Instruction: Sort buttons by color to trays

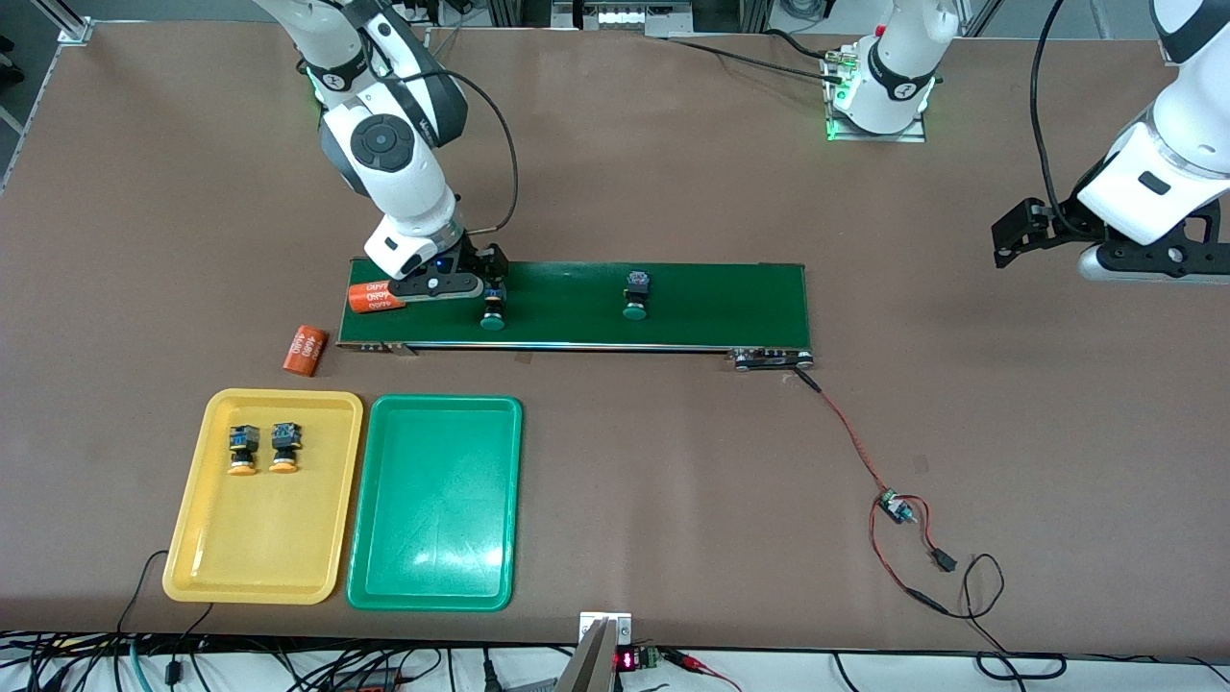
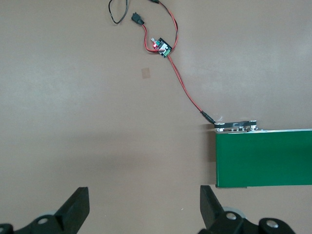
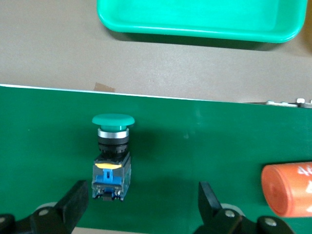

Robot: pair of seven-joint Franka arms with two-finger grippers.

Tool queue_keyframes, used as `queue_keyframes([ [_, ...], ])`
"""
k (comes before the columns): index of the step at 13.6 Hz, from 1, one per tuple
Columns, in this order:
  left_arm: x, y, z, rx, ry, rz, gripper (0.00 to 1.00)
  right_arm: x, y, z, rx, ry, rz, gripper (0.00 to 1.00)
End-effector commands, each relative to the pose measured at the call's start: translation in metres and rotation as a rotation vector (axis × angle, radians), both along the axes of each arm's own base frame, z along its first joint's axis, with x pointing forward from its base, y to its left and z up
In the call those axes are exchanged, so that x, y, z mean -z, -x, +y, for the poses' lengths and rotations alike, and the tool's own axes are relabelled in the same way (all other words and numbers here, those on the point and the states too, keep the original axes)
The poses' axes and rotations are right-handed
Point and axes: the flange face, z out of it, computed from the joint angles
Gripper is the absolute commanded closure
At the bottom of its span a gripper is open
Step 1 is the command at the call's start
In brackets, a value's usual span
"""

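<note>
Two dark green buttons lie on the conveyor belt (image 1: 721, 308): one (image 1: 493, 312) at my right gripper (image 1: 485, 279), one (image 1: 635, 296) mid-belt. In the right wrist view the right gripper (image 3: 144, 204) is open. The near green button (image 3: 112, 156) lies just ahead of its fingers, close to one finger (image 3: 78, 200), untouched. Two orange-yellow buttons (image 1: 242, 450) (image 1: 284, 448) lie in the yellow tray (image 1: 192, 538). The green tray (image 1: 434, 557) beside it holds nothing; it also shows in the right wrist view (image 3: 195, 24). My left gripper (image 1: 1004, 240) waits, open (image 2: 145, 207), above bare table off the belt's end (image 2: 263, 158).
An orange "4680" cylinder (image 1: 375, 298) lies on the belt under the right hand; it also shows in the right wrist view (image 3: 287, 190). Another cylinder (image 1: 306, 350) lies on the table off the belt's corner. A red wire with a small board (image 1: 894, 506) trails from the belt's other end.
</note>
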Motion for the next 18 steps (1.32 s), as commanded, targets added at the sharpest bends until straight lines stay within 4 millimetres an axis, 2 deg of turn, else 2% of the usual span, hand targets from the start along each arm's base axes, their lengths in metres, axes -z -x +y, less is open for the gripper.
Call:
queue_keyframes([
  [1, -0.007, -0.004, -0.007, 0.022, 0.021, 0.008, 0.00, 0.012, -0.008, -0.001, -0.017, -0.014, -0.006, 0.00],
  [3, -0.005, -0.004, -0.013, 0.033, 0.009, 0.010, 0.00, 0.015, -0.009, -0.001, -0.013, -0.016, -0.002, 0.00],
  [6, -0.004, -0.007, 0.006, 0.002, 0.015, 0.012, 0.00, 0.020, -0.011, -0.001, -0.011, -0.021, 0.006, 0.00],
  [9, -0.005, -0.006, 0.002, 0.007, 0.017, 0.011, 0.00, 0.027, -0.014, -0.007, -0.010, -0.018, 0.005, 0.05],
  [11, -0.006, -0.005, 0.000, 0.011, 0.017, 0.011, 0.00, 0.028, -0.014, -0.007, -0.011, -0.017, 0.006, 0.21],
  [14, -0.006, -0.005, -0.004, 0.009, 0.011, 0.008, 0.00, 0.029, -0.016, -0.010, -0.008, -0.014, 0.006, 0.58],
  [15, -0.006, -0.005, -0.006, 0.012, 0.012, 0.007, 0.00, 0.029, -0.017, -0.012, -0.005, -0.014, 0.005, 0.67],
  [17, -0.004, -0.007, -0.007, 0.011, 0.019, 0.009, 0.00, 0.027, -0.023, -0.018, 0.007, -0.013, 0.000, 0.77],
  [18, -0.004, -0.007, -0.007, 0.011, 0.018, 0.009, 0.00, 0.022, -0.029, -0.019, 0.011, -0.014, -0.009, 0.78],
])
